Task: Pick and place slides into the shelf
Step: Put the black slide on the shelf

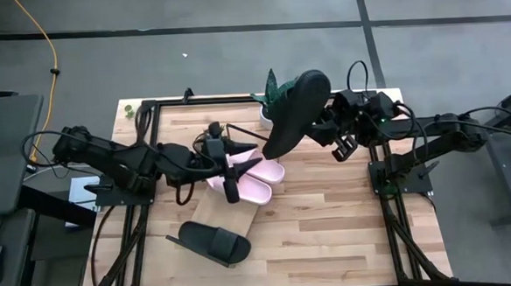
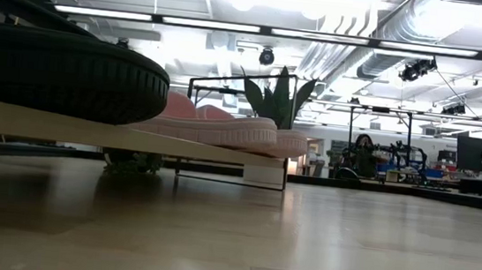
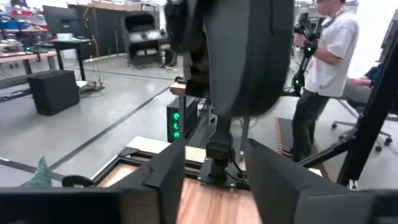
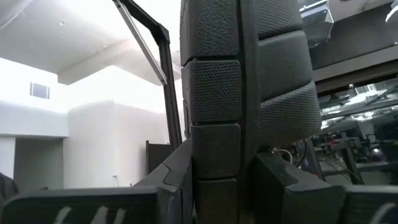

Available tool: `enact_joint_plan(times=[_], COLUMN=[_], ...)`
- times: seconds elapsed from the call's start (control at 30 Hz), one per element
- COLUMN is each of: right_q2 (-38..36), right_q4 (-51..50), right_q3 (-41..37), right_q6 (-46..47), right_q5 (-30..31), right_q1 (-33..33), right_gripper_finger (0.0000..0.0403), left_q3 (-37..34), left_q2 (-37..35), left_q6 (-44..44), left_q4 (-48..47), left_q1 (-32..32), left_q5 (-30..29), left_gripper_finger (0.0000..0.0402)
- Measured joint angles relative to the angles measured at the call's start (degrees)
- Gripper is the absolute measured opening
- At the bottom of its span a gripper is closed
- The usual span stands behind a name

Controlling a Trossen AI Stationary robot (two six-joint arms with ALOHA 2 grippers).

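the black slide [image 4: 242, 81] fills the right wrist view, standing on end between that arm's 2 dark fingers [image 4: 174, 180], which pinch it by its sole edge. from above, the right gripper [image 1: 325, 126] holds this slide [image 1: 296, 113] lifted over the far middle of the bench [image 1: 347, 217], tilted, just beside a small potted plant [image 1: 270, 94] at the far edge. the left wrist view shows the same raised slide [image 3: 249, 56] straight ahead, with a person [image 3: 323, 68] in a pale shirt standing in the room behind it.

the left gripper [image 1: 231, 172] sits near the middle of the bench, over the 2 pink slides [image 1: 256, 180], its fingers [image 3: 168, 177] spread and holding nothing. the pink pair lies side by side on the shelf [image 1: 255, 215], a light board running slantwise across the bench. in the low view both pink slides [image 2: 224, 126] rest on the shelf board [image 2: 64, 125], which is raised off the tabletop.

a second black slide [image 1: 213, 241] lies toward the near left of the bench, at the near end of the board; the low view shows its dark sole [image 2: 61, 73] resting on the shelf.
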Motion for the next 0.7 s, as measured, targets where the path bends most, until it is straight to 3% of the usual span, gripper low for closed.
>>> enact_joint_plan(times=[0.37,0.5,0.7], right_q2=[-0.10,-0.01,0.41], right_q4=[-0.43,-0.47,-0.52], right_q3=[0.00,0.00,0.00], right_q6=[0.07,0.07,-0.36], right_q5=[0.65,1.08,1.52], right_q1=[0.00,0.00,0.00], right_gripper_finger=[0.0093,0.0093,0.0084], left_q3=[-0.01,0.00,0.00], left_q2=[1.84,1.84,1.84], left_q6=[-0.02,0.17,1.38], left_q4=[7.02,8.96,9.81], left_q1=[0.02,0.02,0.02], left_q5=[-2.01,-1.88,0.97], left_gripper_finger=[0.0327,0.0345,0.0329])
